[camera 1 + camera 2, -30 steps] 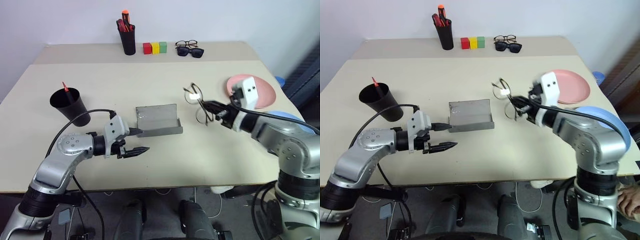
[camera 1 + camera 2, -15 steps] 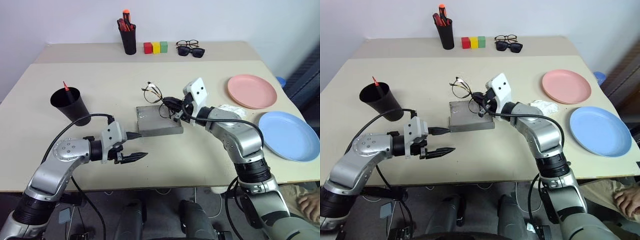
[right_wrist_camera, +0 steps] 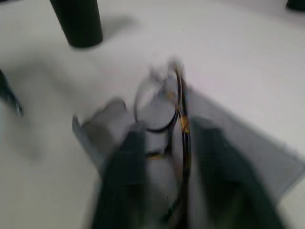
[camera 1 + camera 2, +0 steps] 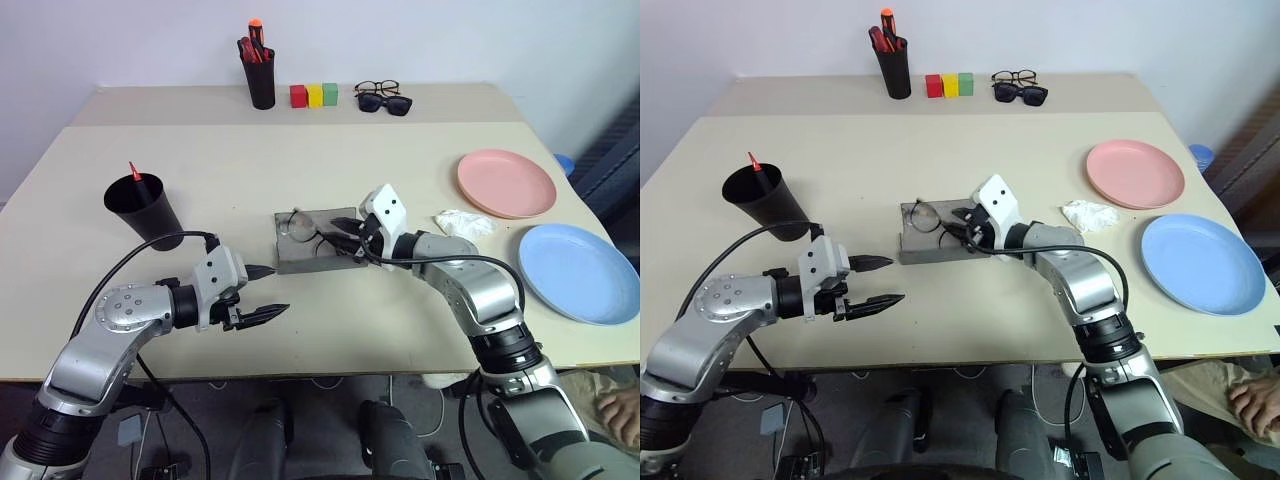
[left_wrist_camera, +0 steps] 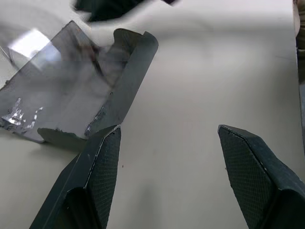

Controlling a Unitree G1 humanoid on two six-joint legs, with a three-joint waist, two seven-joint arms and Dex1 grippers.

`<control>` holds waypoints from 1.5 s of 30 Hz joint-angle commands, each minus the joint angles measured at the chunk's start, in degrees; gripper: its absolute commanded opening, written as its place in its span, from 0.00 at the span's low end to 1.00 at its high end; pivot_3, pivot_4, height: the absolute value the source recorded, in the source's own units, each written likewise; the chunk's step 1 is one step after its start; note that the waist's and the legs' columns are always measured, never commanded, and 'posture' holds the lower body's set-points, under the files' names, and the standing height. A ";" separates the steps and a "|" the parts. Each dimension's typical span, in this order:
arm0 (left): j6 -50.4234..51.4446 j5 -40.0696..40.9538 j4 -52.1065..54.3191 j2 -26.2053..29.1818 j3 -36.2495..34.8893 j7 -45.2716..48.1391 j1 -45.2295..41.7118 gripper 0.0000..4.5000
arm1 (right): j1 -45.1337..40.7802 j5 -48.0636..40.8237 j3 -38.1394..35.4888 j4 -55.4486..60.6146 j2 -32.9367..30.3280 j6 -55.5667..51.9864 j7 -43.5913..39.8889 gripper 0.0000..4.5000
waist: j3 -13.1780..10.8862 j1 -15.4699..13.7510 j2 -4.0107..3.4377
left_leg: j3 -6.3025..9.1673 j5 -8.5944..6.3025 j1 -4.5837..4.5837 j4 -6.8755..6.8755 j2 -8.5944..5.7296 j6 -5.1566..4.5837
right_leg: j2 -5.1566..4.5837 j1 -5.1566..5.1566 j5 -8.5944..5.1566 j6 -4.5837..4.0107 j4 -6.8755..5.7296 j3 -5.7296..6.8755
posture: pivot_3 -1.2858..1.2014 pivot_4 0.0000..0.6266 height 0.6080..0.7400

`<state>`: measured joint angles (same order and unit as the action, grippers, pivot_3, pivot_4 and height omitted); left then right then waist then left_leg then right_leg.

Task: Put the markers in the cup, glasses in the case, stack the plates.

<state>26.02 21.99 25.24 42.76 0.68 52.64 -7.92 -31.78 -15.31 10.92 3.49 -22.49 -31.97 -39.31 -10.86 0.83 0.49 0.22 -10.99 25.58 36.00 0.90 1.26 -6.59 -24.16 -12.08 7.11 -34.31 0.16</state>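
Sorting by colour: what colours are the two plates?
Salmon pink plate and light blue plate, clearest in the right eye view.

case [image 4: 318, 243]: mid counter [image 4: 420, 150], glasses [image 4: 303, 227] in it
cup [image 4: 147, 211]: left of case, one marker [image 4: 133, 173] in it
plates [image 4: 506, 182]: right side, side by side, unstacked
right end effector [image 4: 340, 240]: over case
left end effector [image 4: 264, 292]: near side of case, apart

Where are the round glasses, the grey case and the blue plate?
glasses [image 4: 297, 224], left eye view, on a round lens.
case [image 4: 300, 262], left eye view, on its near wall.
blue plate [image 4: 575, 272], left eye view, on its bare middle.
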 commanded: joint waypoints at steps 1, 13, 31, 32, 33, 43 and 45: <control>0.42 1.73 0.21 -0.35 -2.45 -0.93 -2.84 0.74 | 0.95 0.72 -1.56 4.78 -1.35 0.57 0.70 0.77 | 0.00 -0.05 0.00 | 0.00 0.00 -0.01 0.00 0.00 0.00 | 0.00 0.00 0.00 0.00 0.00 0.00 | 0.52 0.24 1.00; -1.75 -10.06 -36.45 -10.10 5.98 -8.68 -39.06 0.61 | 20.64 -6.95 -22.41 24.67 -13.18 -4.81 1.80 0.90 | -0.04 -1.93 0.21 | 0.03 0.01 -0.06 0.18 -0.06 -0.01 | 0.02 0.24 -0.02 0.07 0.05 0.03 | 0.52 0.24 1.00; -32.12 -35.60 -99.19 -24.69 19.33 -4.59 -69.75 0.01 | 45.67 -16.23 -39.77 32.18 -15.20 12.21 -6.77 0.90 | -0.23 -1.65 0.52 | 0.00 -0.02 -0.06 0.16 -0.05 -0.02 | -0.01 0.30 -0.12 0.26 0.20 0.03 | 0.52 0.24 1.00; -32.37 -36.71 -100.00 -24.97 19.73 -4.74 -70.00 0.01 | 45.59 -16.42 -39.24 32.54 -14.98 12.20 -6.39 0.90 | -0.25 -1.66 0.55 | 0.00 -0.02 -0.05 0.16 -0.05 -0.02 | -0.01 0.30 -0.09 0.21 0.20 0.03 | 0.52 0.24 1.00; -32.58 -37.54 -100.56 -25.13 19.88 -4.82 -70.15 0.01 | 45.55 -16.53 -38.81 32.86 -14.82 12.18 -6.02 0.90 | -0.27 -1.67 0.59 | 0.00 -0.02 -0.04 0.16 -0.06 -0.02 | -0.01 0.30 -0.03 0.11 0.20 0.03 | 0.52 0.24 1.00; -31.74 -34.98 -99.62 -25.35 15.63 18.90 -70.81 0.01 | 46.20 -16.43 -37.40 32.55 -13.42 14.21 -4.27 0.90 | -0.31 -1.63 0.67 | 0.01 -0.02 0.00 0.18 -0.07 -0.02 | -0.04 0.31 -0.03 0.09 0.21 0.04 | 0.52 0.24 1.00; -31.75 -35.04 -98.36 -25.24 15.79 23.45 -70.02 0.01 | 45.90 -16.86 -37.39 32.18 -13.17 14.31 -3.82 0.90 | -0.32 -1.56 0.67 | 0.01 -0.02 -0.02 0.17 -0.07 -0.02 | -0.04 0.31 -0.03 0.09 0.19 0.04 | 0.52 0.24 1.00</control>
<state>-5.55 -14.22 -75.36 16.88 17.16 72.42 -76.82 14.33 -31.28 -25.42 34.66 -36.05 -18.84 -43.62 -11.17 -0.73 1.15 0.23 -11.01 25.56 36.18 0.84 1.24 -6.63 -23.86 -12.10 7.20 -34.13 0.20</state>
